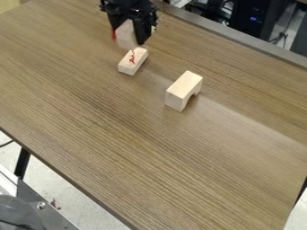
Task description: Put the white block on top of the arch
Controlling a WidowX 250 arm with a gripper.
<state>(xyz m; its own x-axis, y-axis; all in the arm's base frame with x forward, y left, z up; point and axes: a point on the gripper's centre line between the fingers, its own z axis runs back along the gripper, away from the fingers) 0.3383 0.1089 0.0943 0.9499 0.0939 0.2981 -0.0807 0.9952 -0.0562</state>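
The gripper hangs over the table near the top of the view, shut on a white block. The block is held upright between the two black fingers, its lower end just behind a light wooden block with red marks. The arch, a pale wooden piece, stands to the right and nearer the camera, with its flat face up and its curved cut-out low on the right side. Nothing rests on it, and the held block is apart from it.
The light wooden block with red marks lies on the brown wooden table, between the gripper and the arch. A grey rail borders the table's far right edge, with dark computer equipment beyond. Metal parts are at the lower left.
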